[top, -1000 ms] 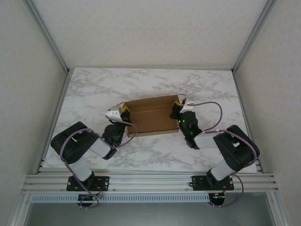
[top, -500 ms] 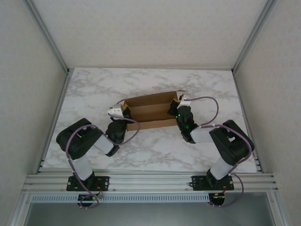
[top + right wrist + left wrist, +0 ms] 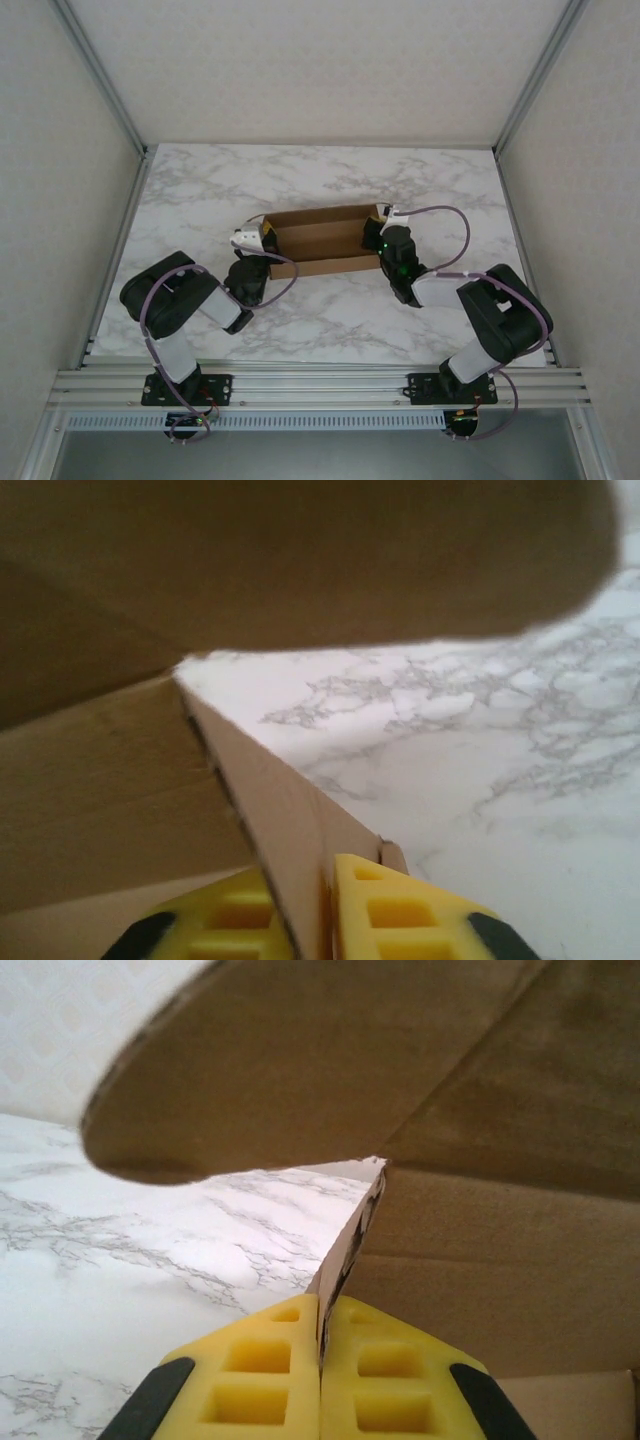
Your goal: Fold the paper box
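Two grippers on the paper box, one at each short end. Lay just above the middle of the overhead frame on the marble table, open side up, long walls raised. Pinched the box's left end wall with the left gripper; showed, at the bottom of the left wrist view, yellow pads pressed together with only the thin cardboard edge between them. Straddled the right end wall with the right gripper; showed, low in the right wrist view, pads open a little wider than the wall's thickness, cardboard standing in the gap. Caught a rounded flap across the top of each wrist frame.

Judged the fold about half made: walls up, nothing seen locked in place. Could let a wall spring flat by releasing one end early. Could tear the slit corner by pulling the ends apart. Could buckle a long wall, or skid the light box across the smooth marble, by pushing inward unevenly.
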`<state>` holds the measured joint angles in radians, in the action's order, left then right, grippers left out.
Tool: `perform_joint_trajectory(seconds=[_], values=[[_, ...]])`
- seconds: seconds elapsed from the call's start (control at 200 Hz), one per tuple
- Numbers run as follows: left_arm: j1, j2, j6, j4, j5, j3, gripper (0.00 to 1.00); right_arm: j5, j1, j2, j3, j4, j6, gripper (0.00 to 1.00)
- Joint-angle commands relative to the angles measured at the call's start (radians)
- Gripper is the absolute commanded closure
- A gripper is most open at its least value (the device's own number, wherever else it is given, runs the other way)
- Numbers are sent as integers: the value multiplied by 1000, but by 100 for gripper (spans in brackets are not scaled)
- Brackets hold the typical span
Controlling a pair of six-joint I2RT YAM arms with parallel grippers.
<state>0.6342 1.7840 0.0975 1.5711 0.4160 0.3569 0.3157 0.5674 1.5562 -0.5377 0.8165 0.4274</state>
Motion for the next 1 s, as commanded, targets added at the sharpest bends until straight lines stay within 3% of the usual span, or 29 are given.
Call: perform_joint_trajectory(seconds=[0.0, 0.31, 0.571, 0.811, 0.991], values=[[13, 43, -27, -112, 48, -37, 100, -18, -6, -12, 33, -133, 22, 80], [26, 26, -62, -123, 71, -44, 100, -12, -6, -115, 77, -139, 39, 53], [48, 32, -105, -117, 82, -46, 100, 30, -17, -351, 140, -214, 78, 28], [59, 26, -130, -95, 84, -57, 100, 141, -32, -653, 146, -424, 106, 30], [66, 21, -152, -84, 88, -61, 100, 44, -31, -781, -20, -605, -29, 42]])
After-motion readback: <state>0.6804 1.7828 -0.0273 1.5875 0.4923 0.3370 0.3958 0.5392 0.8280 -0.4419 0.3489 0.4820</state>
